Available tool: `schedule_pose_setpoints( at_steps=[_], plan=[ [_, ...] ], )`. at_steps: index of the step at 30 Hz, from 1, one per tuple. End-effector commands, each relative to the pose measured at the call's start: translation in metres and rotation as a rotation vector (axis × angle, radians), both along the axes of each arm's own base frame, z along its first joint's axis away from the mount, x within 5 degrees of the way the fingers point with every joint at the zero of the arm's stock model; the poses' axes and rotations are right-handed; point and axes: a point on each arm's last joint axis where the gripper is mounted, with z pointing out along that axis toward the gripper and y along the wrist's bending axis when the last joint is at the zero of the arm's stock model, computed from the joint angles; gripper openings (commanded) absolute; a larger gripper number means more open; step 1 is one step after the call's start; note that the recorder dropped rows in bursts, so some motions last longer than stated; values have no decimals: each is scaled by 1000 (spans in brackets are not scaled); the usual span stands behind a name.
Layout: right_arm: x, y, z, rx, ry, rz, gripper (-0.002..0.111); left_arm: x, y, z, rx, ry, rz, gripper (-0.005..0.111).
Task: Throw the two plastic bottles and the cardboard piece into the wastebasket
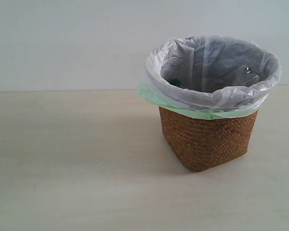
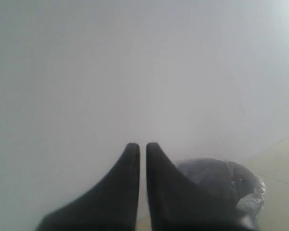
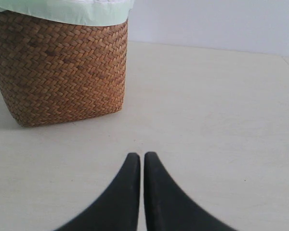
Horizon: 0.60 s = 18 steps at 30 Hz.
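Note:
The wicker wastebasket [image 1: 207,139] stands right of centre on the pale table, its white-and-green bag [image 1: 202,103] folded over the rim. A small green patch [image 1: 175,83] shows inside at the left wall; what it belongs to I cannot tell. The bottles and the cardboard piece are otherwise out of sight. No arm appears in the exterior view. My left gripper [image 2: 142,146] is shut and empty, facing the white wall, with the basket's bag [image 2: 221,180] behind its fingers. My right gripper [image 3: 141,155] is shut and empty, low over the table, the basket's woven side [image 3: 58,67] ahead of it.
A plain white wall runs behind the table [image 1: 67,163]. The table's bare pale surface [image 3: 212,110] spreads beside the basket in the right wrist view.

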Motion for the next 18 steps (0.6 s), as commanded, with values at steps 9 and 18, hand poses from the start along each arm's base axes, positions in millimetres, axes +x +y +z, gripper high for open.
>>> schedule_pose_setpoints(
  at_steps=[9,18],
  plan=[
    [0,0,1,-1,-10,-5,0,-3,2,-87,-77,176,-18,4],
    [0,0,1,-1,-10,-5,0,4,-3,-138,-48,350,-9,4]
  ],
)
